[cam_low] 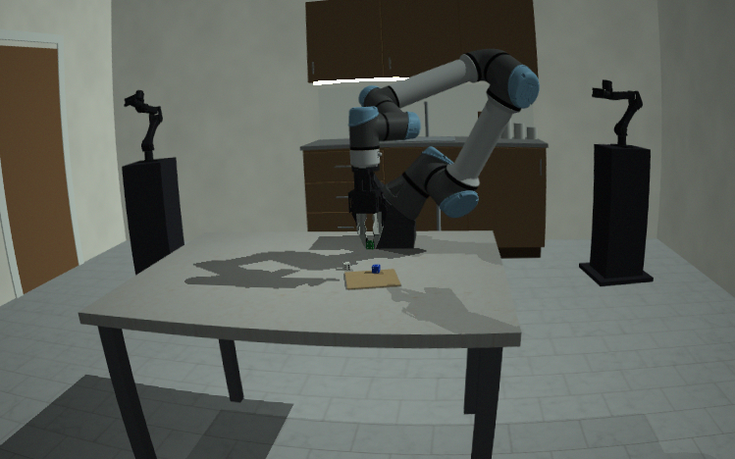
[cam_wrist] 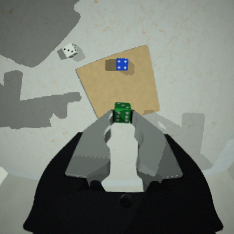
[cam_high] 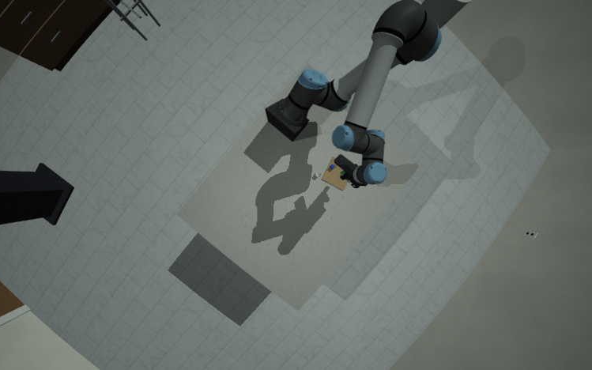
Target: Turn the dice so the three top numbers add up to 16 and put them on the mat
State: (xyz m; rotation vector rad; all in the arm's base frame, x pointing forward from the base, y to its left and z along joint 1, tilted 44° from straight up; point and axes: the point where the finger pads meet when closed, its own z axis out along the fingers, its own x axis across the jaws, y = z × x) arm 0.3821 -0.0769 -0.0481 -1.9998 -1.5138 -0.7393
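Exterior view: showed a table (cam_low: 295, 319) across the centre and lower part of the frame, with a brown door (cam_low: 32, 165) at far left, a black left-hand pedestal (cam_low: 152, 211) and a black right-hand pedestal (cam_low: 620, 211), each with a small black arm on top. Showed brown lower cabinets (cam_low: 506, 199) behind the robot arm (cam_low: 484, 136) and partly hidden by it.

Top view: placed the mat (cam_high: 333, 177) (cam_low: 372, 279) (cam_wrist: 117, 87) right of the frame's centre, partly covered by the wrist of the arm.

Wrist view: located the white die (cam_high: 317, 175) (cam_low: 346, 266) (cam_wrist: 70, 50) at upper left, off the mat but near its corner, with three pips on one visible face. Located the blue die (cam_high: 332, 167) (cam_low: 376, 268) (cam_wrist: 122, 64) on the mat at upper centre, four pips up.

Held the green die (cam_high: 342, 172) (cam_low: 369, 244) (cam_wrist: 122, 112) between the narrowed fingertips of the gripper (cam_high: 345, 175) (cam_low: 369, 241) (cam_wrist: 122, 110), above the table top and at the middle of the wrist frame. Presented two green faces with pale pips; too small for a reliable count.
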